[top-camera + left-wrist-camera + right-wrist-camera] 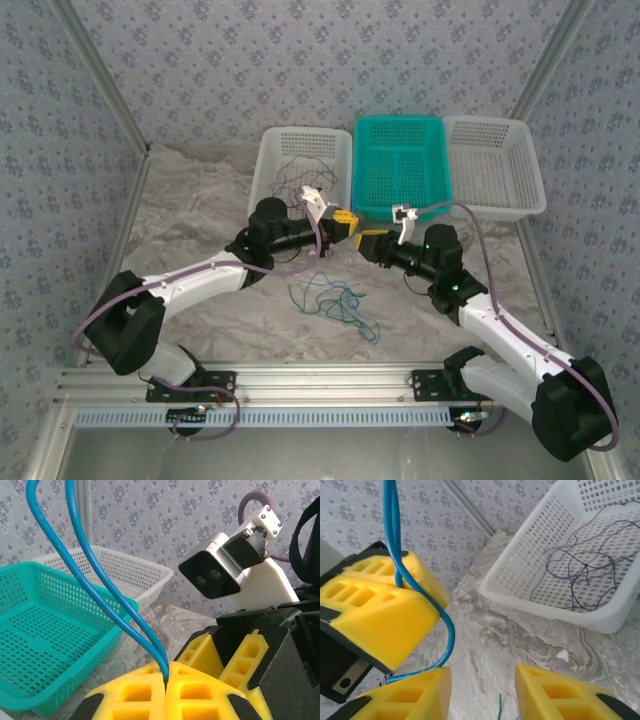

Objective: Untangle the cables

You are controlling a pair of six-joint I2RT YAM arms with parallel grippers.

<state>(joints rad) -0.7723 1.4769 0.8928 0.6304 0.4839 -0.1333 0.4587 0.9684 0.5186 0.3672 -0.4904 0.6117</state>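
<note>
Left tool (166,679) pinching blue cable (391,520), right tool (482,692) parted

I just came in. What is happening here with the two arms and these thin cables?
Two robot arms are sorting out thin cables. The left hand is shut on the blue cable and holds it up above the table. The right hand is open right next to it, and the cable hangs close by, not gripped. A loose tangle of blue and green cable lies on the table below. A dark cable already lies in a white basket.
</note>
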